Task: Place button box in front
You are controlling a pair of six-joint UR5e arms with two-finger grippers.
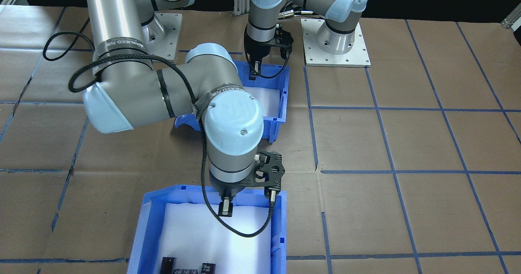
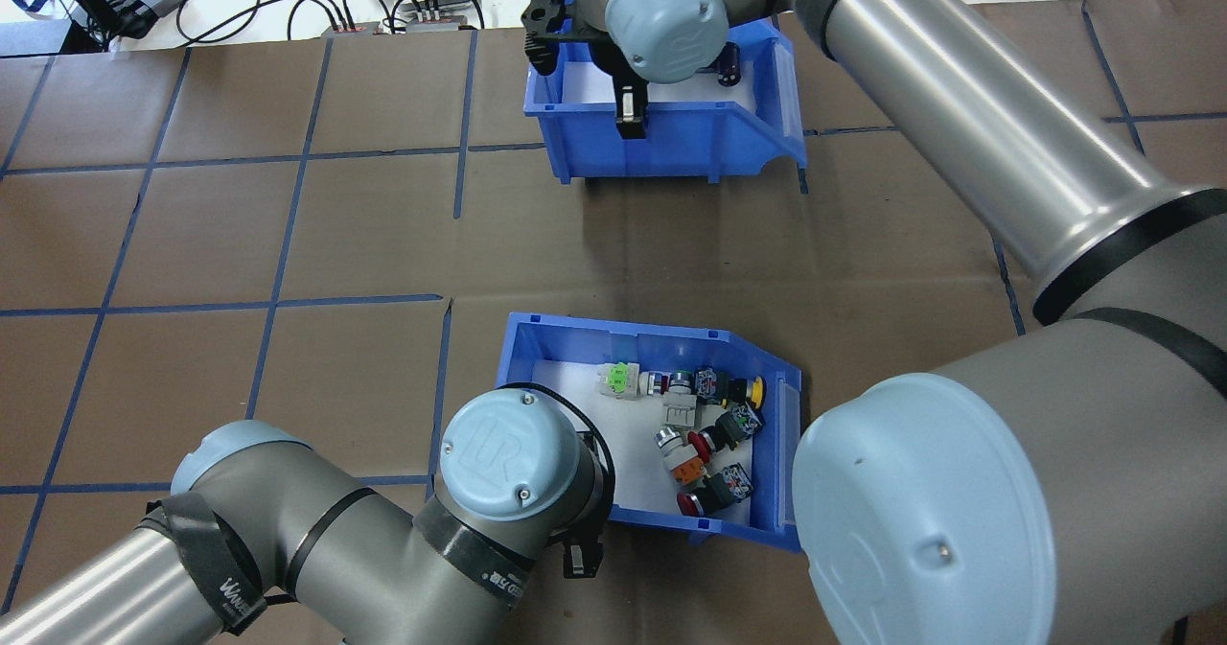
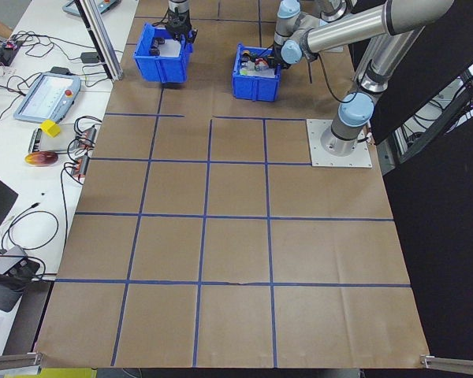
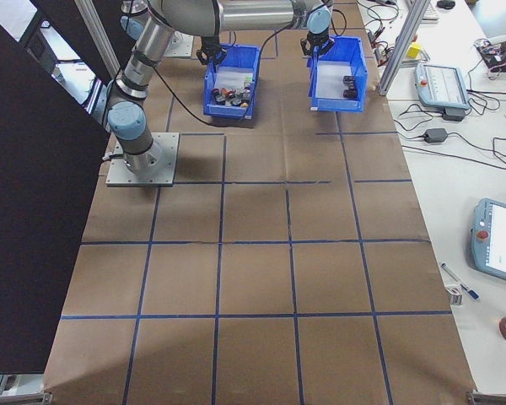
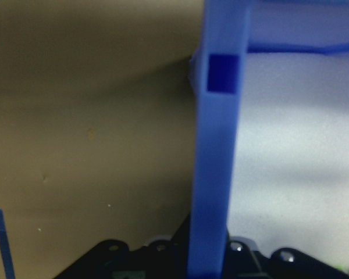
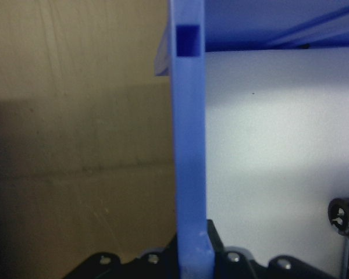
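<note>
Blue plastic bins gripped at their walls by both tools, the right tool's bin held up above the brown-papered tabletop (image 2: pixel 288 242).

Much of the button box (image 2: pixel 575 338) is hidden in the front-facing view by the right arm, and its near-left corner is covered overhead by the left wrist; red, orange, yellow and green switches (image 2: pixel 700 434) are seen piled toward its sloped side on white foam. The left tool (image 1: pixel 253 68) is seen pinching the box's wall, which runs up between the fingers in the left wrist view. The second bin (image 2: pixel 671 137), farther from the robot, is pinched on its wall by the right tool (image 2: pixel 630 113); black cylinders (image 1: pixel 187 268) inside are cut off by the frame edge.
</note>
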